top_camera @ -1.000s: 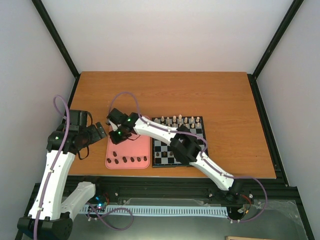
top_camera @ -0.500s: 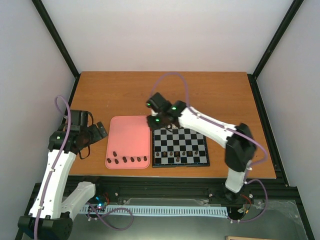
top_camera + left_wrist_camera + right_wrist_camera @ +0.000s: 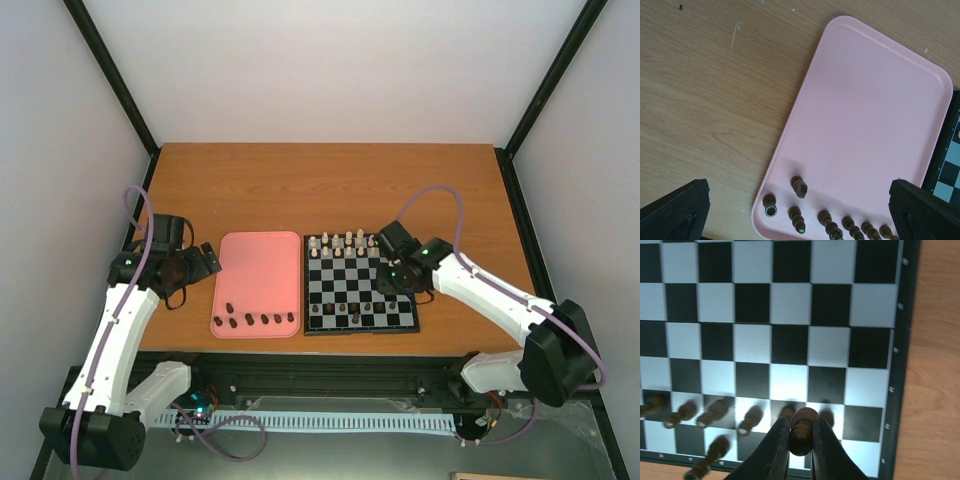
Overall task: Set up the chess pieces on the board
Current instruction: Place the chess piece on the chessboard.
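- Right claw (image 3: 801,432) pinching one dark chess piece (image 3: 804,421) over the board (image 3: 904,365); the piece's base is hidden.
- Other chess pieces (image 3: 712,412) on the board are blurred.
- Left claw (image 3: 195,265) spread above the counter (image 3: 715,100); tray (image 3: 865,100) row (image 3: 826,220) is cut off.

White arms (image 3: 118,330), black joints (image 3: 555,365), purple cables (image 3: 432,190)

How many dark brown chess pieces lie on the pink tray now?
7. Six chess pieces in a row along the pink tray's near edge; the seventh just behind the row's left end. None seems hidden.
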Robot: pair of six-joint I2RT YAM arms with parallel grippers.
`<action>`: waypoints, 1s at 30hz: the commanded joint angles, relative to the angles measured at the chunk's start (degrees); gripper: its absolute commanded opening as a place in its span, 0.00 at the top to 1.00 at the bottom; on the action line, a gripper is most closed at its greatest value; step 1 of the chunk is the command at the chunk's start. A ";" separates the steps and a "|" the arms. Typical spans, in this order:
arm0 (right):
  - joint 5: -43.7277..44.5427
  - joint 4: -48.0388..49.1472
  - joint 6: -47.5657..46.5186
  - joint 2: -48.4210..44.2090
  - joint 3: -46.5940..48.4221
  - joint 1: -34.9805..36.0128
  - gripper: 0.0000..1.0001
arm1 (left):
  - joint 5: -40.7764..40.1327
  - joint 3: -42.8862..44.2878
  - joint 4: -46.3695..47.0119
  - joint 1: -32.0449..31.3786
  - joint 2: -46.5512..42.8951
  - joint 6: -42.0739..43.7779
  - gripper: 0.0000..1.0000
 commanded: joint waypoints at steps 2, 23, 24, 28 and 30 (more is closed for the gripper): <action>2.53 -2.53 2.80 -2.93 -3.31 -2.24 0.90 | 0.90 0.64 2.00 0.40 0.67 0.71 0.00; -2.41 -0.59 1.62 -4.17 -11.12 -7.50 0.90 | 0.93 -1.04 2.72 0.38 1.37 -0.51 0.00; -2.61 -0.14 1.56 -3.95 -11.37 -7.59 0.90 | 0.91 -1.02 2.70 0.38 1.39 -0.59 0.00; -2.98 0.95 1.19 -2.84 -11.79 -7.78 0.90 | 0.90 -0.82 2.67 0.42 1.45 -0.65 0.00; -2.98 1.38 0.99 -2.46 -11.77 -7.87 0.90 | 0.78 -0.79 2.62 0.41 1.50 -0.65 0.00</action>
